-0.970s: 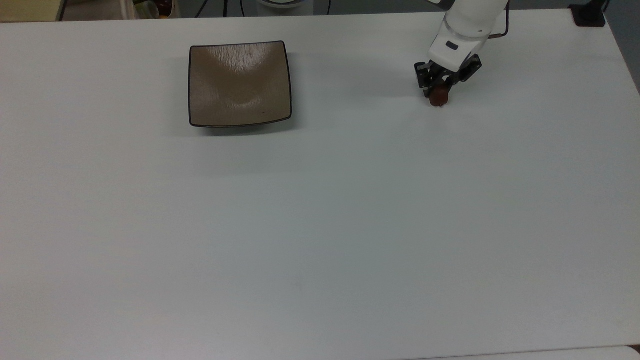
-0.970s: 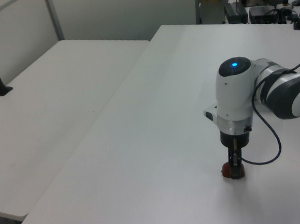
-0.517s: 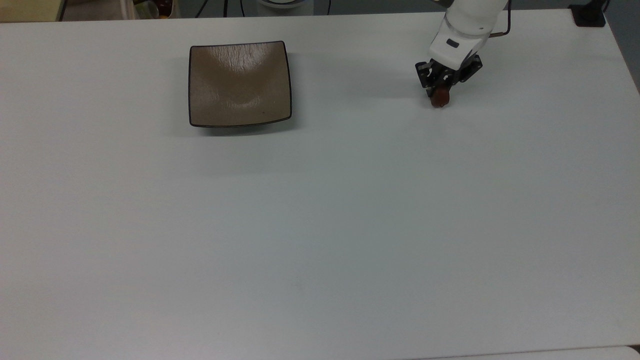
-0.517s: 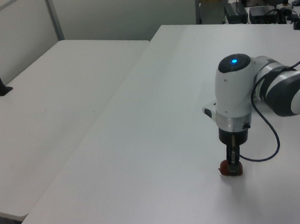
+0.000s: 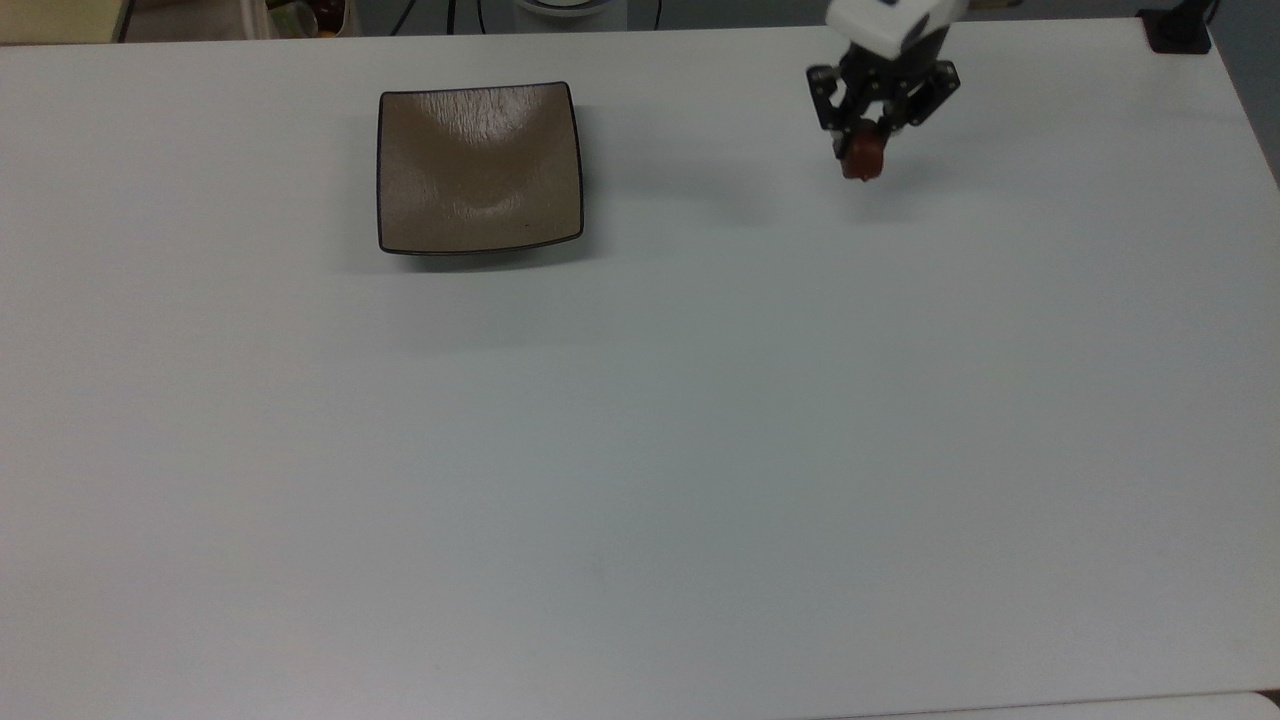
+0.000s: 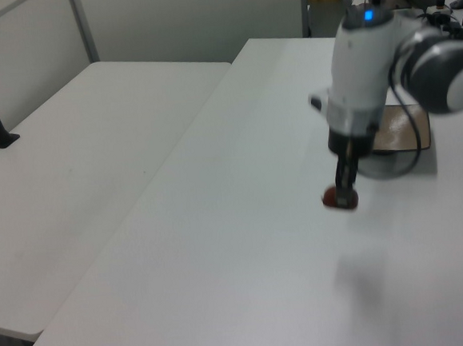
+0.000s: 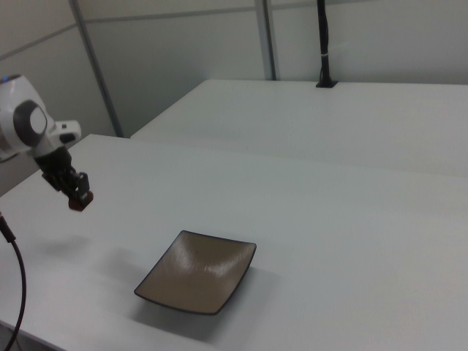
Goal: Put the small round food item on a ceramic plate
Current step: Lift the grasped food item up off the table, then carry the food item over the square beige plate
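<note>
My gripper (image 5: 862, 150) (image 6: 345, 196) (image 7: 78, 199) is shut on the small round food item (image 5: 862, 160) (image 6: 334, 198) (image 7: 80, 202), a reddish-brown lump held clear above the white table. Its shadow lies on the table below it in the left view. The ceramic plate (image 5: 478, 167) (image 7: 197, 271), square and tan with a dark rim, has nothing on it and sits well toward the top view's left of the gripper. In the left view a part of the plate (image 6: 405, 131) shows behind the arm.
The white table (image 5: 640, 450) stretches wide around the plate. A second white table (image 6: 81, 193) stands beside it in the left view. A black post base (image 5: 1178, 30) sits at the top view's far right corner. A cable (image 7: 18, 292) hangs from the arm.
The gripper has risen from the table with the food item in it and shifted slightly toward the top view's left and top. The plate has not moved.
</note>
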Tool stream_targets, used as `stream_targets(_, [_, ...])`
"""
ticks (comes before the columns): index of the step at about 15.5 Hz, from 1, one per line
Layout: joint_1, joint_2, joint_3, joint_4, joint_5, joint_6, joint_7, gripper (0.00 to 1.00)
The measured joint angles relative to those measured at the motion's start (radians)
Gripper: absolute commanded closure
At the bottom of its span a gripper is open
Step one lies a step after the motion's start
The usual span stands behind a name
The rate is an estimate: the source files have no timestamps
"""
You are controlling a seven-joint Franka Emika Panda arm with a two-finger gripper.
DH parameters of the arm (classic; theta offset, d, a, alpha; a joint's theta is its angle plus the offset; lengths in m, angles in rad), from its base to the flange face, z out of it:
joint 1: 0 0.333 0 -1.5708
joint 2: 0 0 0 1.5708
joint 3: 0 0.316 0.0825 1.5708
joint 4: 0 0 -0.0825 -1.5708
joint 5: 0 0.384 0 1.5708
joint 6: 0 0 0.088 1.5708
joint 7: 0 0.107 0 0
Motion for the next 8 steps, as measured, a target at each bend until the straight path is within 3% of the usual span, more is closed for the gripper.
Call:
stream_targets(3, [-0.011,-0.067,-0.056,0.066,0.053,-0.105,-0.038,0.64])
stream_targets(8, [-0.017,-0.163,-0.206,0.153,0.16,-0.298,-0.259,0.64])
